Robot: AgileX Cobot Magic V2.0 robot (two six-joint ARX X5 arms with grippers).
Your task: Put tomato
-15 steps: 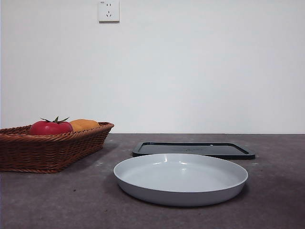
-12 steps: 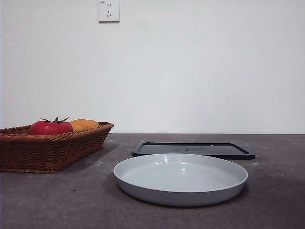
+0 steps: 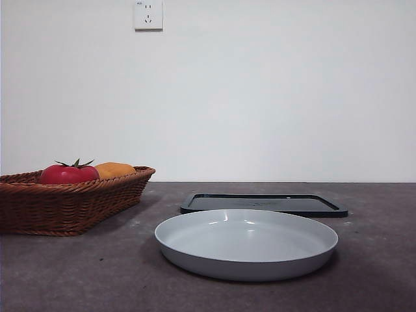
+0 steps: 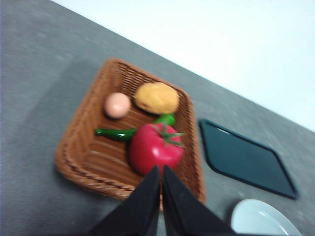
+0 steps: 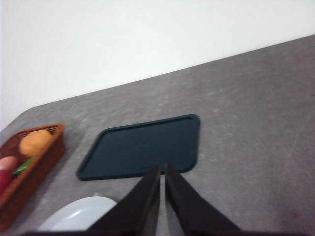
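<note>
1. My left claw (image 4: pixel 161 172) hangs short of the basket (image 4: pixel 78 147), jaws pressed together and holding nothing.
2. The tomato (image 4: pixel 155 147) sits in the basket, touching a green pepper (image 4: pixel 118 133), stem up.
3. I should spread the jaws wide first, then descend straight over its middle, clear of the stem.
4. My right claw (image 5: pixel 162 173) waits short of the tray (image 5: pixel 142 145), closed and empty.

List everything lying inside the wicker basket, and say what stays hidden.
Inside the basket lie the tomato, an orange fruit, a pale pink fruit and a green pepper. The tomato covers part of the pepper.
</note>
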